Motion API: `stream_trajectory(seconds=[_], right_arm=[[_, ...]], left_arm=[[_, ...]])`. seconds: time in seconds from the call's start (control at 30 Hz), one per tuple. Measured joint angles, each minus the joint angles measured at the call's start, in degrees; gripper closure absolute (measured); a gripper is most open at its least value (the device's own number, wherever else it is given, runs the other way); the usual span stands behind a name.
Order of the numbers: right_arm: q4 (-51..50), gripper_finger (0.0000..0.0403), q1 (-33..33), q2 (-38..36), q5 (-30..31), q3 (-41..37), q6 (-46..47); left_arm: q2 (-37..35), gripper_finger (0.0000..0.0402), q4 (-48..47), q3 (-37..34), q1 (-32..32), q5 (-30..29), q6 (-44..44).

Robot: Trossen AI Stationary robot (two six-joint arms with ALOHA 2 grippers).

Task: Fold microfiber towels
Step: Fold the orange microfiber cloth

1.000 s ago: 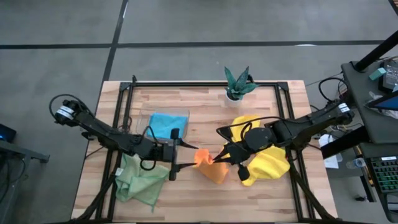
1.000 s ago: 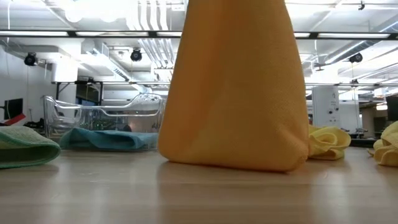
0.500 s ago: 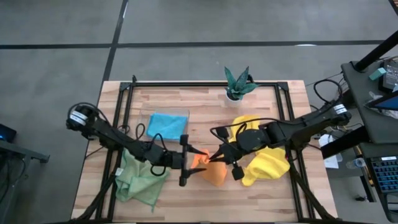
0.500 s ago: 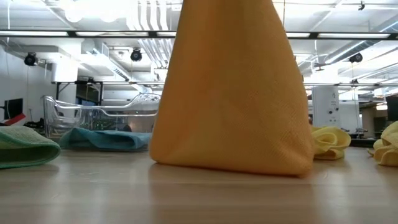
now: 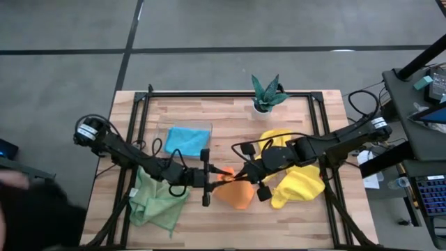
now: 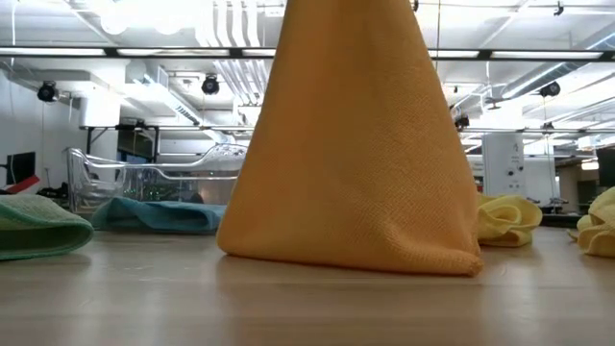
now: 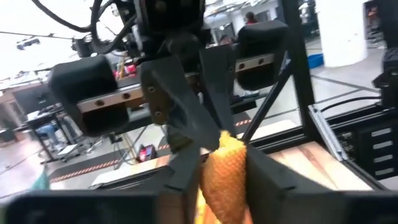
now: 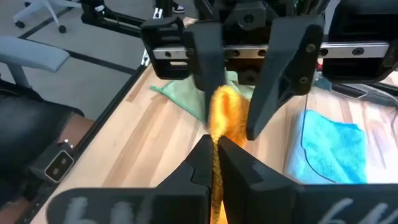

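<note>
i've got the orange towel [image 5: 235, 193] lifted into a tent just below the middle of the high view, its hem resting on the table [image 5: 230, 118]. my right gripper [image 5: 241, 176] is pinched tight on its top edge. my left gripper [image 5: 216, 177], coming in from the left, has its fingers narrowed around the same bunched edge, right against the right one; i can't tell if it has really bitten down.

the risk i see: both grippers share one small wad of cloth, so the left may catch only a fringe and lose it when the arms part, or the fingers may knock together.

the low view shows only an orange cone, the grip cut off above the frame. the wrist views hide the contact behind dark fingers. a dark blurred shape sits at the lower left.
</note>
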Motion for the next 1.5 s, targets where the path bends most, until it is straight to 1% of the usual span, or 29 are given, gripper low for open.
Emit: stream_trajectory(seconds=[0.07, 0.13, 0.23, 0.4, 0.57, 0.67, 0.73, 0.83, 0.9, 0.97, 1.03, 1.1, 1.13, 1.27, 1.33, 1.43, 1.5], right_arm=[[-0.01, 0.0393, 0.04, -0.08, 0.1, 0.02, 0.3], [-0.03, 0.0386, -0.01, -0.12, 0.15, 0.02, 1.45], [-1.88, 0.0357, -0.26, -0.17, 0.05, 0.04, 3.16], [-5.19, 0.0276, -1.56, -0.2, -0.03, 0.01, 3.61], [-5.22, 0.0202, -3.2, 1.96, -0.08, -1.49, -2.03], [-5.31, 0.018, -3.87, 4.22, -0.31, -2.87, -5.16], [-2.99, 0.0177, -4.13, 5.48, -0.6, -3.99, -7.59], [1.76, 0.019, -4.28, 8.05, -1.82, -5.4, -11.26], [5.48, 0.0213, -4.23, 9.75, -2.01, -6.09, -13.85], [10.75, 0.0251, -4.17, 11.1, -2.07, -6.74, -15.92], [15.64, 0.03, -4.2, 12.37, -2.02, -7.65, -17.87], [19.87, 0.0358, -4.3, 13.51, -2.03, -8.69, -19.9], [21.28, 0.0375, -4.33, 14.32, -2.02, -9.2, -20.49], [26.17, 0.0391, -4.7, 17.09, -2.41, -10.16, -19.82], [28.37, 0.0393, -5.01, 18.64, -3.82, -10.44, -17.83], [32.78, 0.0393, -5.49, 21.99, -5.6, -10.75, -11.41], [34.75, 0.0387, -5.95, 23.99, -7.91, -10.79, -8.38]], left_arm=[[-0.68, 0.0378, -0.92, 0.0, -0.04, -0.56, -0.02], [-1.13, 0.0392, -1.23, 0.0, -0.06, -0.95, -0.04], [-1.84, 0.0398, -1.77, -0.02, -0.37, -2.56, -0.07], [-2.54, 0.04, -1.76, -0.02, -0.8, -4.07, -0.15], [-3.58, 0.04, -2.13, -0.02, -1.4, -4.14, -0.17], [-4.65, 0.0401, -2.69, -0.02, -2.05, -4.36, -0.24], [-5.85, 0.0401, -4.05, -0.04, -2.75, -4.51, -0.42], [-8.12, 0.0401, -8.23, -0.03, -4.33, -4.43, -0.91], [-9.84, 0.0401, -12.6, -0.04, -5.28, -4.36, -2.72], [-11.73, 0.0401, -19.37, -0.04, -6.63, -4.31, -5.71], [-13.88, 0.0401, -27.31, -0.04, -8.12, -4.29, -10.2], [-15.74, 0.0401, -33.88, -0.04, -9.19, -4.19, -17.03], [-16.56, 0.0401, -37.2, -0.04, -9.71, -4.09, -21.0], [-18.79, 0.0401, -46.36, -0.04, -11.28, -4.03, -35.04], [-19.19, 0.0401, -50.64, -0.07, -11.97, -2.53, -40.47], [-19.21, 0.0401, -53.14, -0.1, -12.59, 3.23, -48.42], [-18.39, 0.0401, -52.72, -0.18, -13.04, 7.2, -52.66]])
